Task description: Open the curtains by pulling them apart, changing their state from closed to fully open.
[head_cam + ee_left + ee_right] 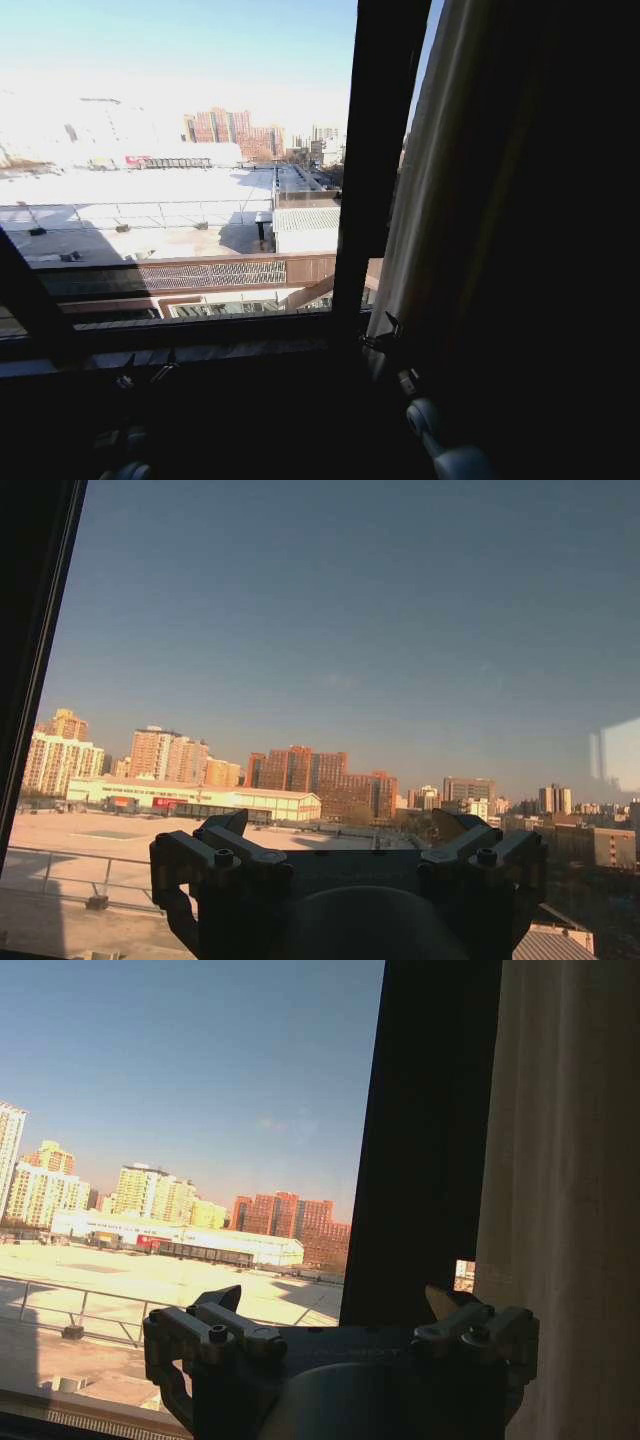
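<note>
1. The curtain [440,170] is bunched up against the right side of the window, its cream pleats falling in shadow from the top of the head view down toward the floor, just to the right of the dark upright of the window frame [375,150]
2. The glass to the left of that upright is bare, and through it lie sunlit flat rooftops [140,200] and a cluster of reddish tower blocks [235,128] under a pale blue sky
3. The right gripper [385,335] is raised low in front of the upright, just beside the curtain's inner edge; from the right wrist view its fingers [222,1305] stand spread apart with nothing between them, one side toward the open glass and the other close to the curtain [560,1190], though I cannot tell whether that finger touches the fabric
4. The left gripper [145,372] is held low before the dark sill [180,335], well apart from the curtain and to the left of the right arm
5. In the left wrist view the left gripper [345,840] is likewise released, both fingers [225,830] wide apart and holding nothing, pointed out at the skyline and the long low white building [190,798]
6. A dark slanting strip of frame [35,630] runs along one edge of that same view
</note>
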You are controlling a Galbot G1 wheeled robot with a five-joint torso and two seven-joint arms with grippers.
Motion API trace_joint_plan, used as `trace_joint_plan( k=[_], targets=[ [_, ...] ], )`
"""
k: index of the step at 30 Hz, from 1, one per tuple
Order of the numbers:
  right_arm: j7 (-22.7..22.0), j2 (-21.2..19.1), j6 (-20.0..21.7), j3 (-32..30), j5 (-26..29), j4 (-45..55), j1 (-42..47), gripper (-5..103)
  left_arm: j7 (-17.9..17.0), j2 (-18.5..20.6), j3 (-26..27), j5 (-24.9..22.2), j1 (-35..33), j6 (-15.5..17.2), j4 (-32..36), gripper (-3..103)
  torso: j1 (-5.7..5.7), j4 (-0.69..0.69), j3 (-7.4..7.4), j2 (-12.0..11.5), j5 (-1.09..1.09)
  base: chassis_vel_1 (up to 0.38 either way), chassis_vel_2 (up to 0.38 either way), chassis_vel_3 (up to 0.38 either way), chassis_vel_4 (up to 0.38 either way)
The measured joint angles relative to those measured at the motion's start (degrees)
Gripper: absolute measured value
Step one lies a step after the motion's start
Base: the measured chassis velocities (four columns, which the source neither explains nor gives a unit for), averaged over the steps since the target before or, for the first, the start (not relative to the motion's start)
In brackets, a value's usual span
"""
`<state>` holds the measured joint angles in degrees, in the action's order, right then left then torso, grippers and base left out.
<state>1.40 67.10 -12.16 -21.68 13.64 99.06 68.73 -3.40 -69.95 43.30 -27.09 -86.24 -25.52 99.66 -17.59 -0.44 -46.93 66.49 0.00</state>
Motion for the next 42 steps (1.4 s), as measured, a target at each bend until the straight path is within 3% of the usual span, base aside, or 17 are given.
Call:
trace_joint_plan(
  k=[12, 42],
  targets=[
    [-0.03, 0.01, 0.00, 0.01, 0.01, -0.01, 0.00, 100, 0.00, 0.00, 0.01, 0.00, -0.01, 0.00, 0.00, 100, 0.03, 0.00, 0.01, 0.01, 0.01, 0.302, 0.190, -0.294, -0.163],
    [-0.03, 0.02, -0.02, 0.01, 0.01, -0.03, -0.02, 100, 0.00, 0.00, 0.00, 0.00, 0.00, 0.00, 0.00, 100, 0.00, 0.00, 0.00, 0.00, 0.00, 0.349, 0.354, -0.345, -0.359]
  ],
)
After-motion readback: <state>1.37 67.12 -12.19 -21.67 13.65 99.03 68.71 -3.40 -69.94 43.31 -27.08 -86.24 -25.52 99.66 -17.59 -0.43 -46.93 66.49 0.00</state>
